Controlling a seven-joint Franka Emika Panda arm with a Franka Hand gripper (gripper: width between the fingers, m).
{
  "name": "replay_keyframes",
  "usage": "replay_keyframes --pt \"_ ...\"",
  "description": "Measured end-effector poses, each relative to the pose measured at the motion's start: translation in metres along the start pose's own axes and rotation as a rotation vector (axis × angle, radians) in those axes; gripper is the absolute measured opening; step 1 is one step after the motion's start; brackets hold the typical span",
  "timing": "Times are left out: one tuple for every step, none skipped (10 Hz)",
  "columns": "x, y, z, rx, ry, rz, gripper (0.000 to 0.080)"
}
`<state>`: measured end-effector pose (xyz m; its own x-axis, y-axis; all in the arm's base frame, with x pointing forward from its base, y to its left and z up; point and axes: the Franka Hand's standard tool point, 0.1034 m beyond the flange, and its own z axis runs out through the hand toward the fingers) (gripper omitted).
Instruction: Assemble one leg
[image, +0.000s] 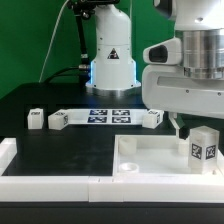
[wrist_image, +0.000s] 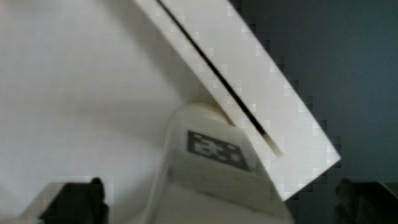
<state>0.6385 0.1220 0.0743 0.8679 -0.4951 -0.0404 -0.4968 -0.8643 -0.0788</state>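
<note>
One leg (image: 203, 146), a small white post with a black-and-white tag, stands upright on the right corner of the large white tray-like part (image: 150, 158). My gripper (image: 190, 128) hovers just above and slightly behind it. In the wrist view the leg (wrist_image: 222, 150) lies between my two dark fingertips (wrist_image: 75, 201), which stand wide apart and do not touch it. My gripper (wrist_image: 219, 203) is open and empty. Three more legs lie on the black table: two at the exterior view's left (image: 36, 119) (image: 57, 119) and one near the middle (image: 152, 119).
The marker board (image: 105, 115) lies flat behind the tray part, in front of the robot base (image: 110, 60). A low white fence (image: 40, 180) runs along the front and left of the table.
</note>
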Motion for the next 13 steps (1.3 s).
replay_keyframes --pt "0.0012 0.0009 -0.0004 0.0 0.001 -0.119 0.0649" --pt "0.0033 0.003 -0.0008 0.0 0.002 -0.254 0.0649" --pt "0.0035 0.0033 -0.0008 -0.005 0.004 -0.358 0.0649" --pt "0.0055 0.0024 -0.0015 -0.016 0.02 -0.477 0.0649" --pt "0.0063 0.0032 -0.0018 -0.032 0.026 -0.586 0.0649" --pt "0.0072 0.0043 -0.0019 -0.042 0.026 -0.701 0.0649" --pt "0.0076 0.0046 -0.0015 -0.045 0.028 -0.798 0.0649" --pt "0.0085 0.0058 -0.0016 -0.045 0.027 -0.827 0.0649" --pt "0.0086 0.006 -0.0016 -0.045 0.027 -0.828 0.0622" --pt "0.0086 0.006 -0.0016 -0.045 0.027 -0.827 0.0622" --pt "0.0086 0.006 -0.0016 -0.045 0.027 -0.827 0.045" --pt "0.0086 0.006 -0.0016 -0.045 0.027 -0.827 0.045" --pt "0.0085 0.0058 -0.0016 -0.043 0.027 -0.804 0.0287"
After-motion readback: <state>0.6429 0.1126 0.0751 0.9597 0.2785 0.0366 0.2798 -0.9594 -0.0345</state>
